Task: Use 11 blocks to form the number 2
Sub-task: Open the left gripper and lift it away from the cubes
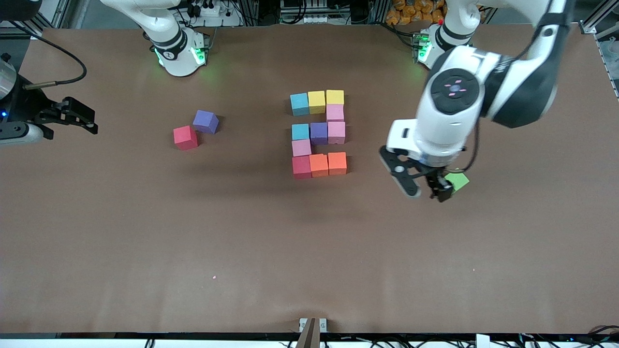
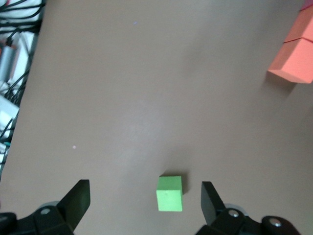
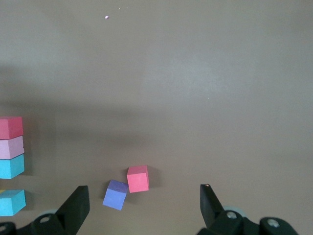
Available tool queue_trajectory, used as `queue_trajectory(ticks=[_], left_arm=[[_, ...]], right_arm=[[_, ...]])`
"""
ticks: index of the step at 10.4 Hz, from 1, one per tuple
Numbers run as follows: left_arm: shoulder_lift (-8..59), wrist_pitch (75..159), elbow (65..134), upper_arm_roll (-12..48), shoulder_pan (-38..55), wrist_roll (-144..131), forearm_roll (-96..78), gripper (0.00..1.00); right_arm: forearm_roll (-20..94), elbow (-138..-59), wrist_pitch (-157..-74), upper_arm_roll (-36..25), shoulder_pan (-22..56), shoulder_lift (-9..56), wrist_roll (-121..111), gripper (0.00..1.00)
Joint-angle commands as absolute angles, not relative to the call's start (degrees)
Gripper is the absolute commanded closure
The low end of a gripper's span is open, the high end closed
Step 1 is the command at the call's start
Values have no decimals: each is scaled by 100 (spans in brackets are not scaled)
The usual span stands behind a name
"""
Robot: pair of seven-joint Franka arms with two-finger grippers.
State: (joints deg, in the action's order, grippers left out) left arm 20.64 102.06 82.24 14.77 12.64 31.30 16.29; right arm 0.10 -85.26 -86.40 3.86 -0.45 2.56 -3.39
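Lowest in the front view among the things on the table (image 1: 145, 251) is the green cube (image 1: 458, 181), toward the left arm's end of the table. Over it hangs the left gripper (image 1: 423, 189), its two fingers spread wide and holding nothing. Farther from the camera, near the middle of the table, stands the number 2 (image 1: 318, 133), made of eleven blocks that touch each other. Its farthest row is light blue, yellow, yellow; then one pink block; then light blue, purple, pink; then one pink block; and the nearest row is red, orange, orange. Toward the right arm's end lie two loose cubes, a red cube (image 1: 185, 137) and a purple cube (image 1: 206, 121), just beside each other at one corner; the purple one is farther from the camera. The right gripper (image 1: 77, 116) waits at the edge of this view, over the table's end, with open fingers.

The left wrist view shows the green cube (image 2: 169, 194) on the table between the open fingers (image 2: 76, 200), not touched by them. Two orange blocks (image 2: 296, 58) show at one border.

The right wrist view shows the red cube (image 3: 138, 178) and the purple cube (image 3: 115, 195) between the wide open fingers (image 3: 211, 201), lying well below them. Red, pink and light blue blocks (image 3: 11, 147) of the figure stand at the border.
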Motion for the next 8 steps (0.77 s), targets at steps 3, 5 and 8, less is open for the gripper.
queue_trajectory(ticks=[3,5,8], left_arm=[[1960,10116,8025,1503,1020,2358,1529,0],[1934,10291,8016,1503,871,2312,1521,0],[1934,10512,8016,1547,387,2312,1134,0]], right_arm=[[70,-8788,-8604,360,-88,-61,-422,0],[27,-8824,-8596,352,-97,-88,-413,0],[18,-8816,-8596,352,-97,-88,-422,0]])
